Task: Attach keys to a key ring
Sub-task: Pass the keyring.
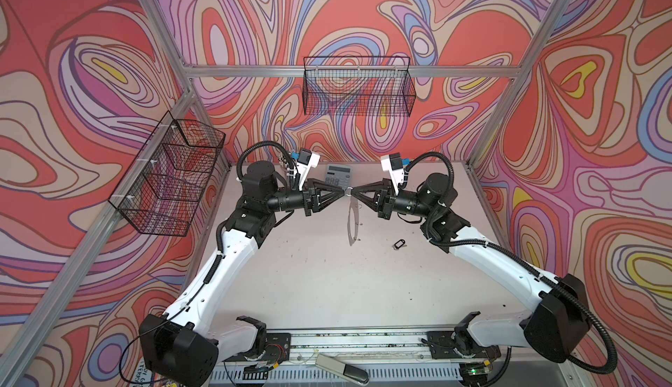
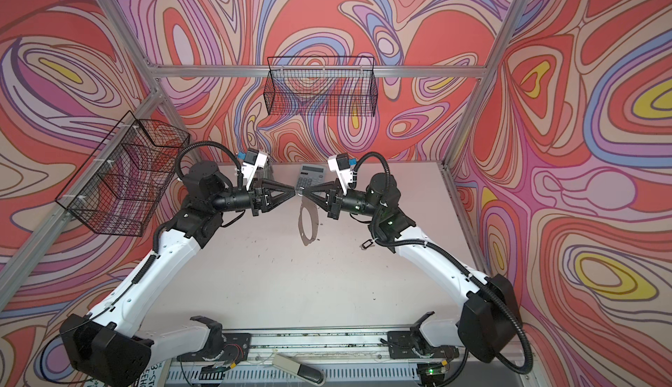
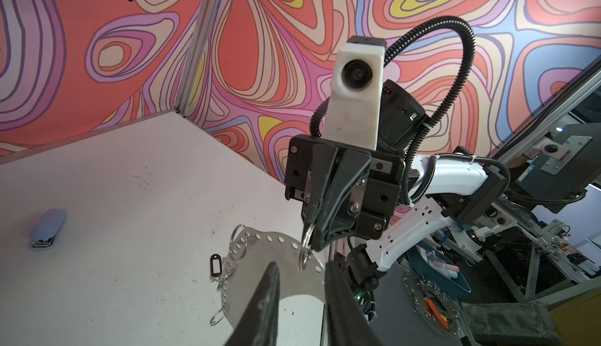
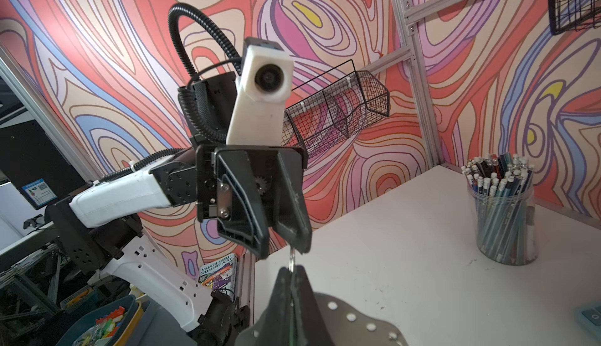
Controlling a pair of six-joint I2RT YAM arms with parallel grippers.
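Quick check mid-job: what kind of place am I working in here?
Likely a robot data-collection cell in a lab: an aluminium frame with swirl-printed walls boxes in the white table, and workshop clutter shows beyond it.

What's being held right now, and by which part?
Right gripper is shut on a small wire loop at the key ring's rim; the ring hangs from it. Left gripper, jaws apart, grips nothing clearly.

Near half of the bench (image 1: 309,276) lies open; the key ring (image 3: 279,248) hangs mid-bench, calculator (image 1: 338,176) and pencil jar (image 4: 502,217) behind.
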